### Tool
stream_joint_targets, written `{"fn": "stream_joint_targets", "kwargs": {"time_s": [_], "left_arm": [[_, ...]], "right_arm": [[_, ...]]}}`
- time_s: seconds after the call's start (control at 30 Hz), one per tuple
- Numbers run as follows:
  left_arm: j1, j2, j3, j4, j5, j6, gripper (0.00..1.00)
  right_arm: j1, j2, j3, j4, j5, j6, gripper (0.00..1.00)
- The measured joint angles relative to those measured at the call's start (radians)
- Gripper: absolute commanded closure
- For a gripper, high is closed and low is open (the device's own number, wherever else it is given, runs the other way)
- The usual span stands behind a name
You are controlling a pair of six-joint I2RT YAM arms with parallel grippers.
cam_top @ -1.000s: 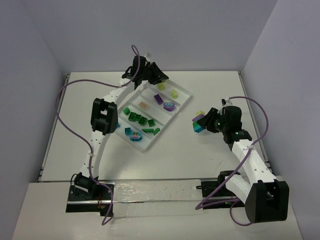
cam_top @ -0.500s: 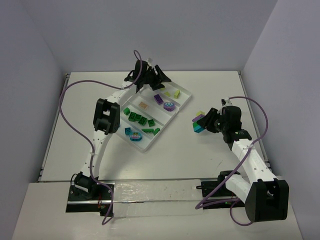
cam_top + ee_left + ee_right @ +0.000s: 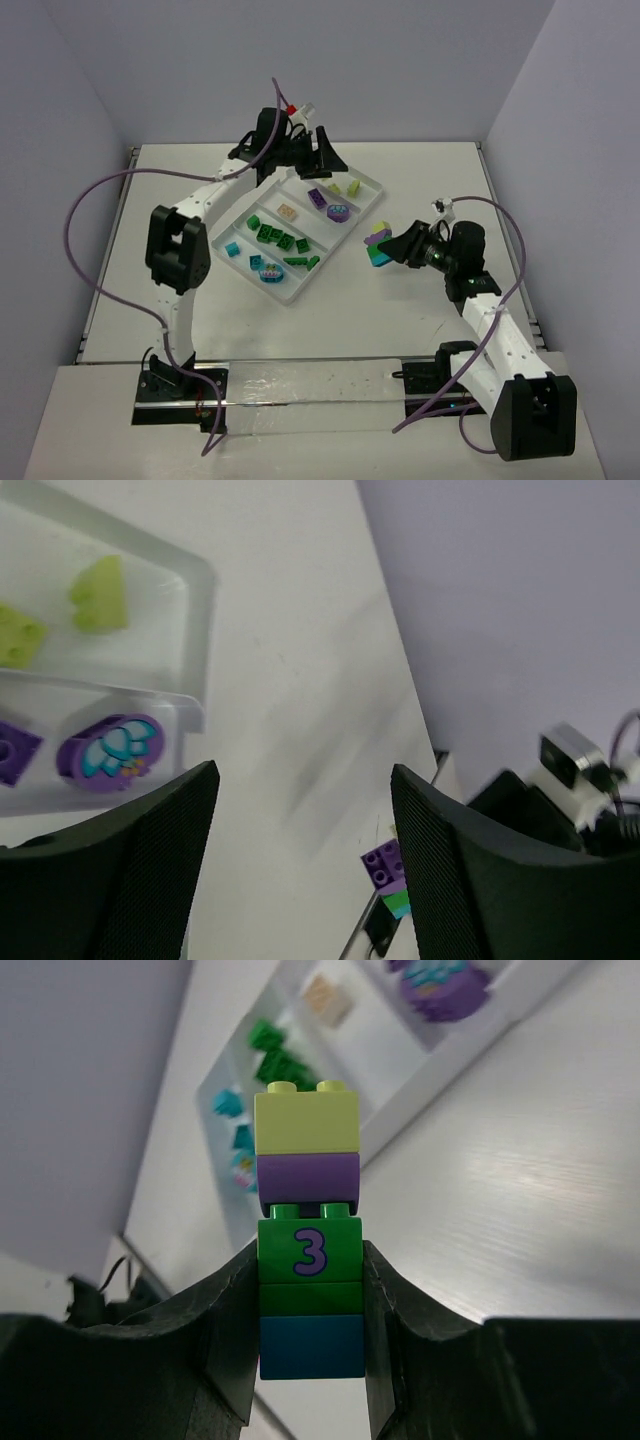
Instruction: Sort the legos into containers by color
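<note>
My right gripper (image 3: 388, 250) is shut on a stacked clump of legos (image 3: 378, 244), held in the air right of the tray. In the right wrist view the clump (image 3: 308, 1260) reads yellow-green, purple, green marked 3, then teal-blue, with my right gripper (image 3: 310, 1325) clamping its lower bricks. My left gripper (image 3: 322, 156) hangs open and empty over the far end of the tray (image 3: 291, 298). Its containers hold yellow-green legos (image 3: 352, 187), purple ones (image 3: 337, 210), a peach one (image 3: 288, 211), green ones (image 3: 276, 236) and teal ones (image 3: 264, 269).
The left wrist view looks past the open left gripper (image 3: 300, 865) at the tray corner (image 3: 197, 630), two yellow-green bricks (image 3: 100, 592), a round purple piece (image 3: 108, 752) and the distant clump (image 3: 385, 865). Purple cables loop beside both arms. Walls close in on three sides.
My left gripper has opened and lifted slightly over the tray's far end, while its elbow swung left. My right gripper has carried the clump a little leftward toward the tray.
</note>
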Motion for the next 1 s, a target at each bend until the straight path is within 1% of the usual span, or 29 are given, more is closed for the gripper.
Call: {"fn": "stream_joint_targets", "kwargs": {"time_s": [0.17,0.3,0.53,0.67,0.9,1.0], "left_arm": [[-0.025,-0.273,-0.232,-0.029,0.118,0.175,0.15],[-0.026,-0.402,-0.384,-0.02,0.239,0.259,0.14],[-0.056,-0.427,-0.513,-0.025,0.389,0.376,0.12],[-0.081,-0.427,-0.578,0.015,0.486,0.383,0.13],[-0.134,-0.426,-0.58,0.041,0.568,0.392,0.18],[-0.148,-0.425,-0.58,0.055,0.591,0.391,0.24]], "right_arm": [[0.037,-0.018,-0.064,0.159,-0.174,0.059,1.0],[0.062,-0.018,-0.065,0.236,-0.282,0.063,1.0],[0.103,-0.018,-0.064,0.287,-0.376,0.063,1.0],[0.133,-0.018,-0.056,0.288,-0.395,0.056,1.0],[0.186,-0.002,-0.014,0.277,-0.405,0.021,1.0],[0.19,0.011,-0.01,0.276,-0.405,0.013,1.0]]}}
